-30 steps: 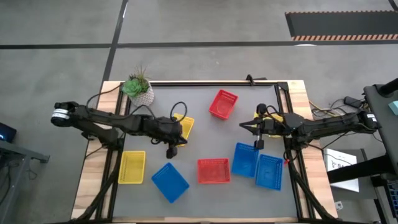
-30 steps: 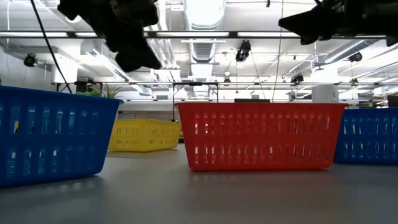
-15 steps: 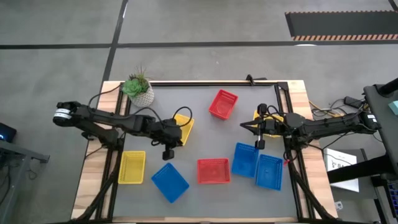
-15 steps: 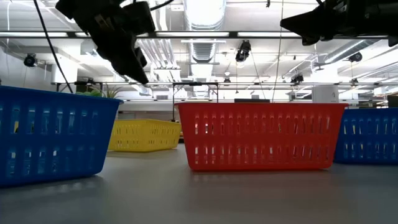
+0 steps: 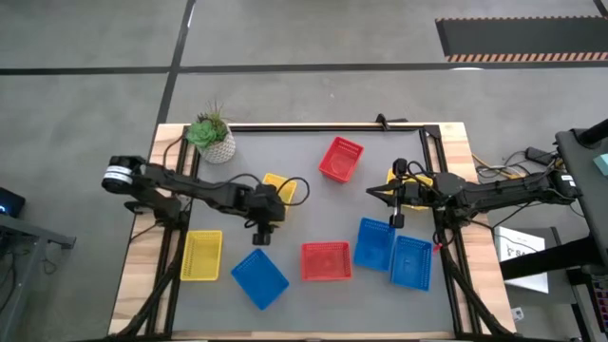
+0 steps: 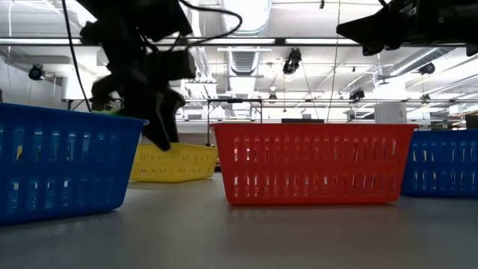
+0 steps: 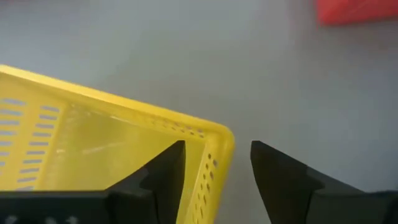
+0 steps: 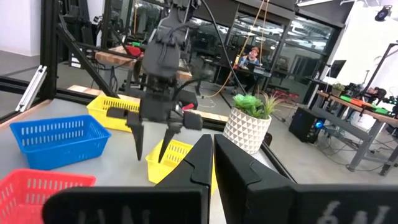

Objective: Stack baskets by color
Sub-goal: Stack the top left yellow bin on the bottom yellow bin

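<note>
My left gripper (image 5: 271, 211) is open and low over the near right corner of a yellow basket (image 5: 281, 186), which stands on its bottom left of the table's middle. One finger (image 7: 163, 171) is inside the basket and the other (image 7: 283, 177) outside, with the corner rim (image 7: 219, 134) between them; I see no touch. The right wrist view shows the same spread fingers (image 8: 151, 149) over this basket (image 8: 180, 158). My right gripper (image 5: 373, 193) waits shut, high at the right side. A second yellow basket (image 5: 201, 255) stands near left.
One blue basket (image 5: 259, 277) and one red basket (image 5: 326, 260) stand near the front, another red one (image 5: 342, 159) at the back, and two blue ones (image 5: 392, 252) under the right arm. A white potted plant (image 5: 214, 138) is at the far left corner.
My left gripper has come down toward the yellow basket, tipping further downward and rolling a little, and has opened from shut. Its fingers now stand either side of the basket's corner. The baskets have not moved.
</note>
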